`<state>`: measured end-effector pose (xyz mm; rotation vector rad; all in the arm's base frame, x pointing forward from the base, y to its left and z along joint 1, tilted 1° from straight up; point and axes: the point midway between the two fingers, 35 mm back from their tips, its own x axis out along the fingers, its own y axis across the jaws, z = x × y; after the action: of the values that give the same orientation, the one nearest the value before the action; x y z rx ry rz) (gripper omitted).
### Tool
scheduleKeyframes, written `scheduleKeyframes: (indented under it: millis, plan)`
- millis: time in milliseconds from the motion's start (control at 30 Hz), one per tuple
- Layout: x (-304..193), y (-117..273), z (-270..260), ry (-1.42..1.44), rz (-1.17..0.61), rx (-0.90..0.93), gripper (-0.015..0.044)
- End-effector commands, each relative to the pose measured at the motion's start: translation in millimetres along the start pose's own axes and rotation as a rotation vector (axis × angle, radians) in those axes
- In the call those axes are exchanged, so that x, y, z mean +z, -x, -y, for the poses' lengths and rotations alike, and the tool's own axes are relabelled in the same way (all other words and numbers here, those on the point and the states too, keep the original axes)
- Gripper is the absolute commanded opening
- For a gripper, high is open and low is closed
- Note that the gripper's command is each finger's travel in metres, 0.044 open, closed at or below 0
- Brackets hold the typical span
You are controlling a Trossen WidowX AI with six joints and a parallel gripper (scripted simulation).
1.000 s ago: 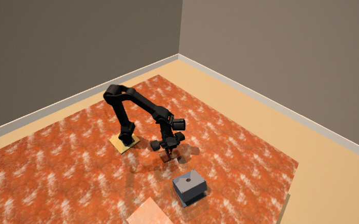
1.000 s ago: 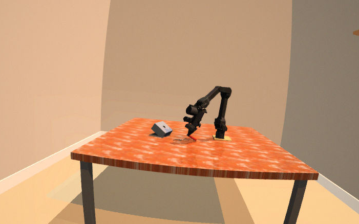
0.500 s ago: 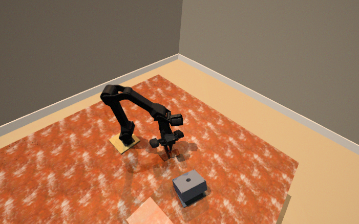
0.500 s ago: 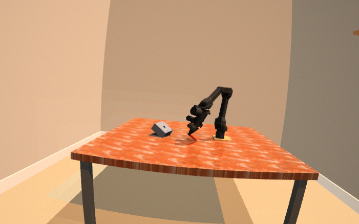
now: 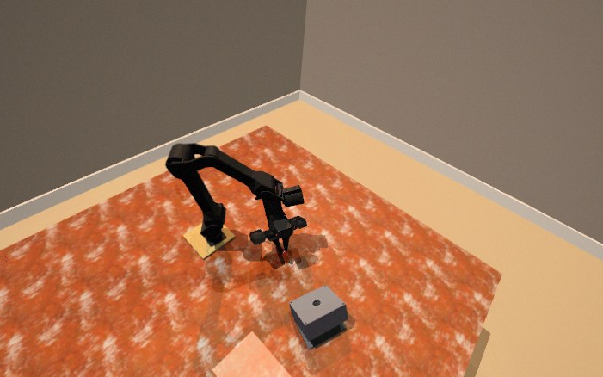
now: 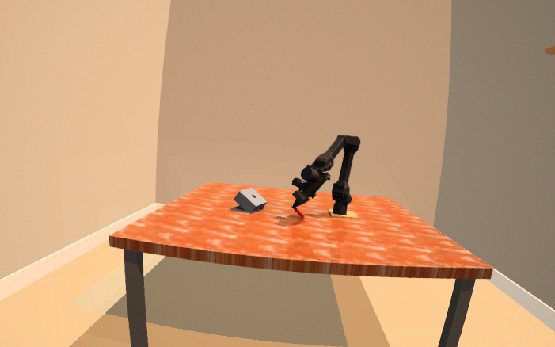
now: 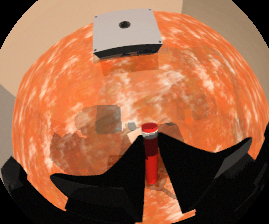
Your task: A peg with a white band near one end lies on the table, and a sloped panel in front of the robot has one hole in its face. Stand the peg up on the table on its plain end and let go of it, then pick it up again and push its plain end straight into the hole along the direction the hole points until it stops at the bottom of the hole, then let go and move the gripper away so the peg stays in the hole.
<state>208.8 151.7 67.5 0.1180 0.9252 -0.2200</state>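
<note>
With its fingers nearly closed on the banded end of the red peg (image 5: 285, 254) (image 6: 299, 212) (image 7: 151, 162), the gripper (image 5: 284, 257) (image 6: 294, 207) (image 7: 150, 137) holds it tilted, plain end down near the counter (image 5: 107, 299) (image 6: 227, 232) (image 7: 75, 85). Standing it upright seems under way; release, regrasp and insertion probably remain, since the sloped panel's hole (image 5: 316, 303) (image 6: 253, 196) (image 7: 124, 24), beyond the gripper, has no peg in it.

red peg (image 6: 299, 212) (image 7: 151, 165) with white band, orange-and-white mottled table (image 5: 120, 281) (image 6: 227, 232) (image 7: 60, 90)
</note>
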Motion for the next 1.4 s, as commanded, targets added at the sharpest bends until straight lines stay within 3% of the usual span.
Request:
scheduleKeyframes:
  millis: [0,1367]
  plan:
    - [-0.3,3.0,0.0,-0.007,0.042,0.003,0.0049]
    - [-19.2,23.2,0.1,-0.006,0.393,0.001,0.0049]
